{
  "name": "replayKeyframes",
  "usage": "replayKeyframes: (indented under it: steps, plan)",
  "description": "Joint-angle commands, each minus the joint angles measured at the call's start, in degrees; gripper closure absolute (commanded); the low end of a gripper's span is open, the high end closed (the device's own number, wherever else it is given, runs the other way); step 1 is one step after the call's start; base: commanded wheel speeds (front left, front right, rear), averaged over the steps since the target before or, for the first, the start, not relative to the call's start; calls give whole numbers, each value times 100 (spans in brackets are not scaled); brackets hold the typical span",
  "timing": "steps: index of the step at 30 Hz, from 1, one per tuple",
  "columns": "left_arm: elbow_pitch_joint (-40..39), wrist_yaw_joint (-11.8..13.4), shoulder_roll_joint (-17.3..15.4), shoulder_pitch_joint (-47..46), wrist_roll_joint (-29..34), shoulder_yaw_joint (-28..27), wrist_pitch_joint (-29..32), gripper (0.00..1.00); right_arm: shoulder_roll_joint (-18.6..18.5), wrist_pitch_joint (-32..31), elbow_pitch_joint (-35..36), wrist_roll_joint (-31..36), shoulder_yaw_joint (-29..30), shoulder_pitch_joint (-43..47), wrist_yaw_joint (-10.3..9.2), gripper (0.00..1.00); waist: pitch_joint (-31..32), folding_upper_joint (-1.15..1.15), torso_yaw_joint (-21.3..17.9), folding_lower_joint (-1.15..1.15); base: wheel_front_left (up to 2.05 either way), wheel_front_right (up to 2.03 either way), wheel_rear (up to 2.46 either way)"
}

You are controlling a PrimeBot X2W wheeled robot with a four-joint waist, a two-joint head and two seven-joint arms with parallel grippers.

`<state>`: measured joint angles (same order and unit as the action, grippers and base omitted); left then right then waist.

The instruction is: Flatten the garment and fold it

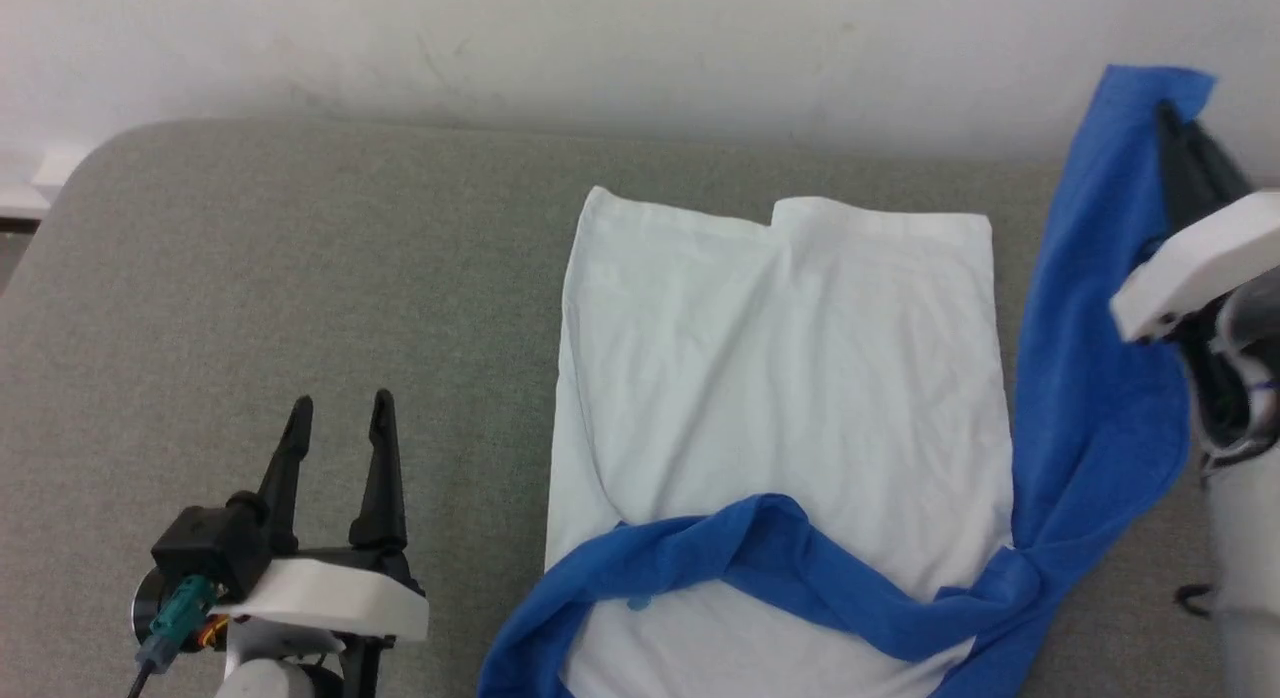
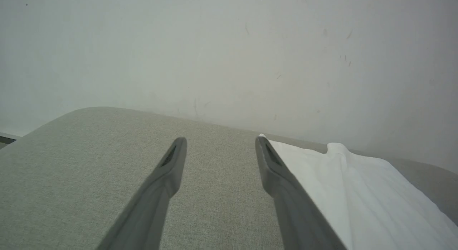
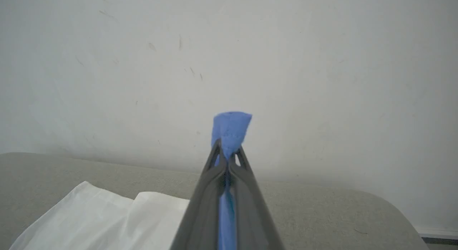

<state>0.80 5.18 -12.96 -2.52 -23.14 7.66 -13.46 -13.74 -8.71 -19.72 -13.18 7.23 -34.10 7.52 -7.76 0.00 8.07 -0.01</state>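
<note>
The garment (image 1: 790,378) lies on the grey cushion, its white body spread flat. One blue sleeve (image 1: 760,568) drapes across its near end. The other blue sleeve (image 1: 1100,308) is lifted at the far right, and my right gripper (image 1: 1170,118) is shut on its cuff. In the right wrist view the cuff (image 3: 230,128) sticks out past the closed fingertips of the right gripper (image 3: 228,153). My left gripper (image 1: 340,408) stands open at the lower left, clear of the cloth. In the left wrist view the left gripper (image 2: 220,144) has bare cushion between its fingers and the garment's white edge (image 2: 343,182) beside them.
A grey upholstered cushion (image 1: 300,278) with a rounded far-left corner bears the garment. A white wall (image 1: 600,38) runs close behind it. Bare cushion lies left of the garment.
</note>
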Motion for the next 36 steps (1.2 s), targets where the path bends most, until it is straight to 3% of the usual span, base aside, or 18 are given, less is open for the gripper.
replayKeyframes:
  steps: [1, 6, 10, 18, 23, 27, 28, 29, 30, 36]
  plan:
    - [-29, 47, -17, 116, 41, 13, 31, 0, 236, -84, 399, -27, -161, 328, -3, 100, 500, 0, -193, 1, 0, 0, 0]
    - [-94, 95, -24, 320, 22, 66, 150, 0, 939, -404, 1594, -100, -911, 1357, -3, 100, 801, 0, -221, 1, 0, 0, 0]
    - [-155, 113, -37, 390, 14, 119, 256, 0, 1078, -444, 1713, -649, -1744, 1948, -3, 100, 903, 0, -182, 1, 0, 0, 0]
    - [-223, 68, -43, 326, 3, 251, 359, 0, 1084, 143, 915, -2098, -3800, 2159, -3, 100, 730, 0, 28, 1, 0, 0, 0]
    - [-171, 19, 10, 206, -15, 341, 333, 0, 1085, 421, 196, -2592, -4934, 1808, -3, 100, 526, 0, 186, 1, 0, 0, 0]
    - [-56, -31, 55, 117, -44, 390, 269, 0, 1085, 547, -551, -2741, -5414, 1597, -3, 100, 399, 0, 300, 1, 0, 0, 0]
    - [-28, -32, 72, 105, -49, 400, 252, 0, 1085, 528, -727, -2752, -5518, 1551, -3, 72, 378, 0, 314, 1, 0, 0, 0]
    - [-2, -33, 86, 95, -50, 409, 234, 0, 1085, 553, -855, -2766, -5588, 1501, -3, 31, 360, 0, 325, 1, 0, 0, 0]
    - [23, -32, 99, 88, -56, 412, 217, 0, 1085, 613, -945, -2781, -5633, 1450, -3, 0, 342, 0, 329, 1, 0, 0, 0]
    - [185, -24, 80, 110, -119, 316, 111, 0, 1086, 1345, -692, -2757, -5776, 1112, -3, 0, 393, 0, 212, 1, 0, 0, 0]
